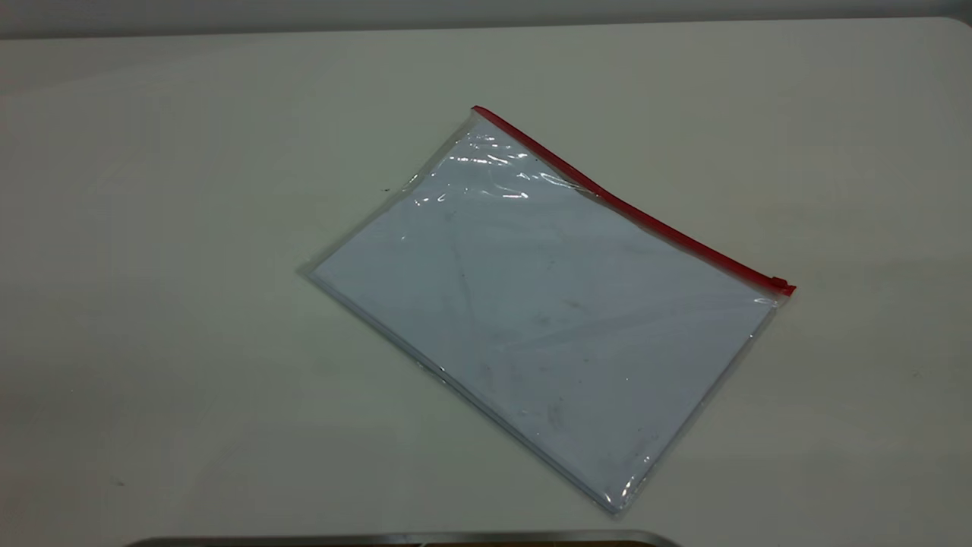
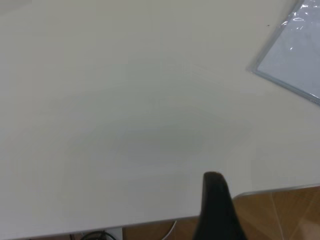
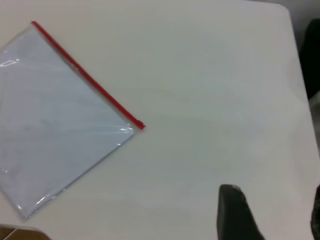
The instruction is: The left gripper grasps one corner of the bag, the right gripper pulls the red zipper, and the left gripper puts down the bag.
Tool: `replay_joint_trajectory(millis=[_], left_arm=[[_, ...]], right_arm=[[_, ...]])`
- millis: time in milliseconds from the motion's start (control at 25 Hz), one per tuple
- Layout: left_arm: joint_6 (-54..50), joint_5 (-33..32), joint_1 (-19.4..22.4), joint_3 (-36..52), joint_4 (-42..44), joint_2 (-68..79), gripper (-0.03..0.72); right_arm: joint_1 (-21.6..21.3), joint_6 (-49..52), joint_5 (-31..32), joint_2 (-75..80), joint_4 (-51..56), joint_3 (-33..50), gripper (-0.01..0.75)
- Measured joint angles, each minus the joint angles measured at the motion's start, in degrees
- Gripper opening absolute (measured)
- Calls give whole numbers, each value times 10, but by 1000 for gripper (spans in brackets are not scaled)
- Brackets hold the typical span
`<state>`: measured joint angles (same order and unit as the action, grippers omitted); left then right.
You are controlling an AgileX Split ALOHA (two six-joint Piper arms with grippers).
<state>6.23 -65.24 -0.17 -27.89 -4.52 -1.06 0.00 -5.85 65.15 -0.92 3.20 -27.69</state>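
The bag (image 1: 547, 304) lies flat and skewed on the white table, a clear pouch with pale bluish paper inside. The red zipper (image 1: 630, 205) runs along its far right edge, with the slider tab (image 1: 780, 284) at the near right end. Neither arm appears in the exterior view. In the left wrist view my left gripper (image 2: 265, 200) hangs open over the table's edge, far from the bag (image 2: 300, 60); only one finger (image 2: 215, 205) shows. My right gripper (image 3: 274, 205) is open above bare table, well apart from the bag (image 3: 55, 115) and the slider (image 3: 141, 125).
A metal-edged strip (image 1: 395, 538) borders the table's near side. Wooden floor (image 2: 280, 215) shows beyond the table edge under the left gripper. The table's rounded corner (image 3: 285, 10) and a dark object (image 3: 312, 50) lie off to the right arm's side.
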Motion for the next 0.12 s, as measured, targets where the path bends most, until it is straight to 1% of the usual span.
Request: replay_joint_trajectory(millis=[120], left_arm=[[0,0,0,0,0,0,577]], right_arm=[[0,1,0,0,0,0,400]])
